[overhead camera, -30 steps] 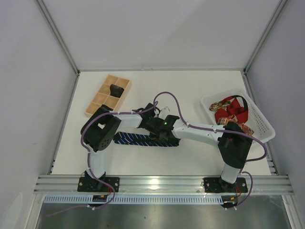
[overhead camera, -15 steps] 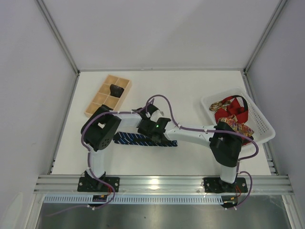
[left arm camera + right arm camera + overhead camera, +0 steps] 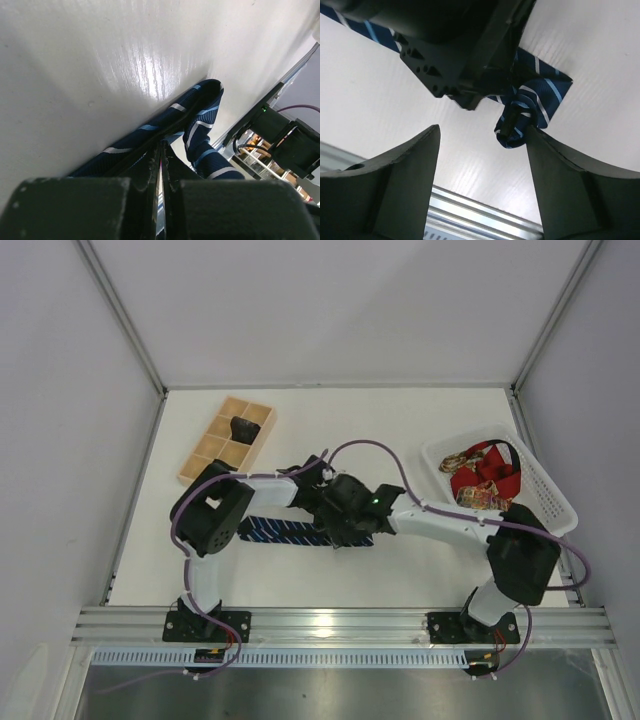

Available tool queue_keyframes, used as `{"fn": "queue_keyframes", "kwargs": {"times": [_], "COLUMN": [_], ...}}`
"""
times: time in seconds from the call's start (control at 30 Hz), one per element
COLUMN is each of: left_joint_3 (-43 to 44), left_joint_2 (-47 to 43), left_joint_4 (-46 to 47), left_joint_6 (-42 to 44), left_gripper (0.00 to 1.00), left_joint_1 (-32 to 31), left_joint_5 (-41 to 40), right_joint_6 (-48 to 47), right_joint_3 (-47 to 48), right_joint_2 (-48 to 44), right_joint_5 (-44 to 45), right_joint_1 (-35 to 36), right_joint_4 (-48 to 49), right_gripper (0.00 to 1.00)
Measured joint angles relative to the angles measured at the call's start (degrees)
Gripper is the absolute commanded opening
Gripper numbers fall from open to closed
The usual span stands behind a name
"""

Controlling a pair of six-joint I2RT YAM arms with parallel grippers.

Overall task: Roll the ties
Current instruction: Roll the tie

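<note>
Navy tie (image 3: 532, 107) is clamped in the left hand (image 3: 161, 146); right hand (image 3: 482, 132) spread wide beside its curl.

- Two arms, each with one end effector: my left end effector (image 3: 161, 150) and my right end effector (image 3: 482, 132).
- Two fingers (image 3: 405, 175) on each end effector, four in all.
- One navy striped tie (image 3: 275, 531) on the tabletop (image 3: 400, 420).
- One dark rolled bundle (image 3: 243, 427), sitting in one wooden tray (image 3: 212, 448).
- One white basket (image 3: 555, 495), holding one red tie (image 3: 487, 465) and one gold-patterned tie (image 3: 480, 499), as far as I can count in that tangle.
- Two purple cables (image 3: 365, 445), one along each arm.
</note>
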Motion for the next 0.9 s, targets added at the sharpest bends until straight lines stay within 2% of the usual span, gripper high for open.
{"fn": "queue_keyframes", "kwargs": {"times": [0.13,0.3,0.4,0.47,0.63,0.9], "left_joint_3": [0.07,0.24,0.26,0.28,0.28,0.37], "left_joint_2": [0.02,0.0,0.0,0.0,-0.04,-0.17], "left_joint_4": [-0.02,-0.33,-0.37,-0.39,-0.44,-0.66], "left_joint_6": [-0.02,-0.02,0.0,0.0,0.02,0.07], "left_gripper": [0.07,0.07,0.08,0.08,0.11,0.12], "left_joint_1": [-0.09,-0.15,-0.2,-0.2,-0.2,-0.35], "left_joint_5": [-0.13,-0.33,-0.37,-0.39,-0.46,-0.87], "right_joint_6": [0.66,5.22,8.52,10.19,12.22,12.52], "right_joint_3": [-6.78,-14.14,-17.05,-17.57,-17.75,-18.01], "right_joint_2": [-6.8,-10.58,-10.51,-10.1,-9.4,-12.2], "right_joint_5": [-13.0,-29.55,-36.87,-40.79,-46.25,-46.1], "right_joint_1": [-8.04,-17.53,-20.41,-21.05,-22.69,-27.85], "right_joint_4": [8.48,20.31,25.11,26.91,29.27,26.27], "right_gripper": [0.75,0.7,0.69,0.65,0.58,0.56]}}
